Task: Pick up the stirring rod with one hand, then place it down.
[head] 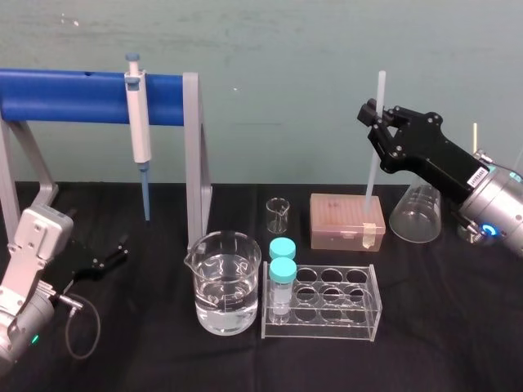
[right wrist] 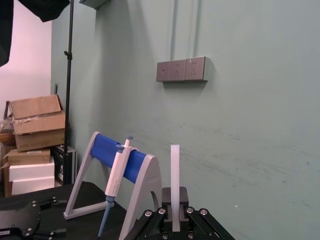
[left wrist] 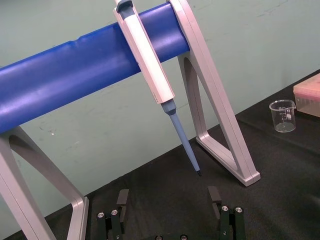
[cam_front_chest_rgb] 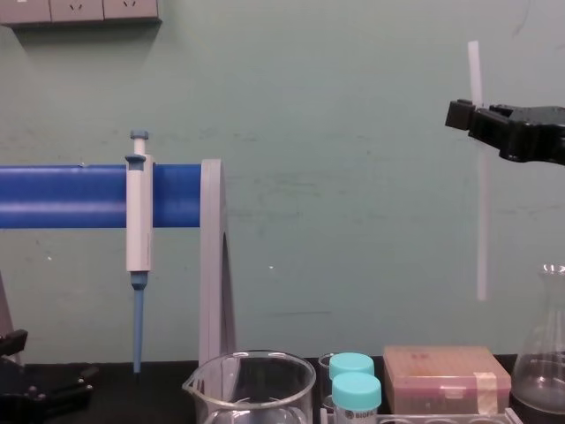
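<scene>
Stirring rod [head: 372, 159]: near upright in the air, clear of the tabletop [head: 458, 327]; its lower end hangs above the pink box [head: 346, 220], right of middle near the back edge.
Right pincer [head: 374, 122]: clamped on the rod's upper part, with a short length standing above the fingers; it is raised over the tabletop's right half.
Flask [head: 417, 214]: clear glass, just beside the pink box, nearer the right edge.
Tube rack [head: 323, 302]: clear, in front of the box, holding two teal-capped tubes.
Pipette [head: 139, 122]: hangs tip down on the blue bar [head: 57, 95] at the back left.
Left pincer [head: 118, 251]: fingers apart, holding nothing, low by the left edge.
</scene>
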